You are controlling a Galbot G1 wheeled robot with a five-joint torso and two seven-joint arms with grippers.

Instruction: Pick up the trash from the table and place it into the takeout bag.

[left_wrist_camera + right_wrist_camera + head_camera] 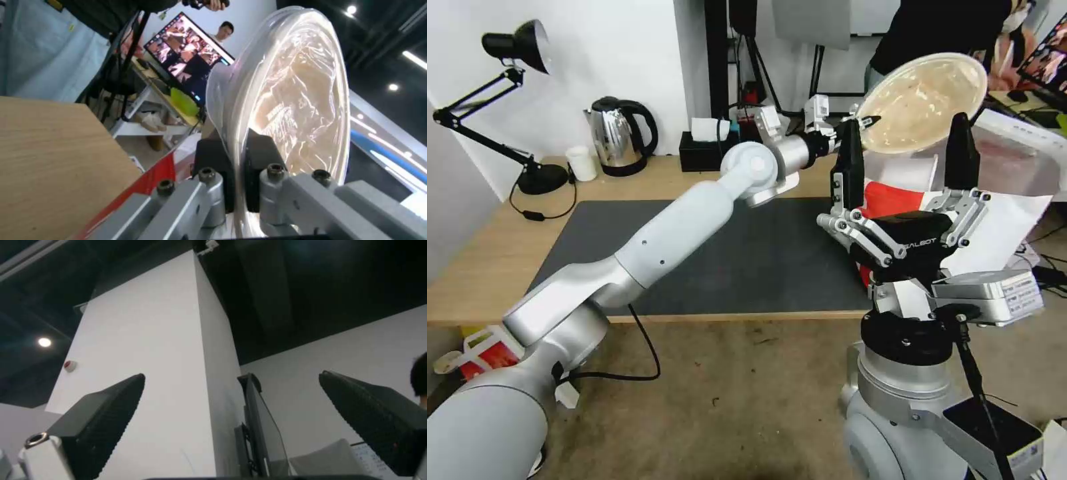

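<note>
My left arm reaches across the table (pixel 487 267) and its left gripper (pixel 867 122) is shut on the rim of the beige translucent lid (pixel 924 100). The lid hangs on edge in the air above the takeout bag (pixel 1000 227), whose white and red side stands off the table's right end. In the left wrist view the lid (pixel 293 100) is pinched between the black pads (pixel 213 156) of the left gripper (pixel 238 150), with the bag's red edge (pixel 151 180) below. My right gripper (pixel 904 157) points upward in front of the bag, open and empty; it is also open (pixel 231 390) in its own view.
A dark mat (pixel 747 253) covers the tabletop's middle. Along the back edge stand a desk lamp (pixel 520 47), a small white cup (pixel 582 163), a kettle (pixel 620 133) and a black tissue box (pixel 704 150). A smaller bag (pixel 484 350) lies on the floor at the left.
</note>
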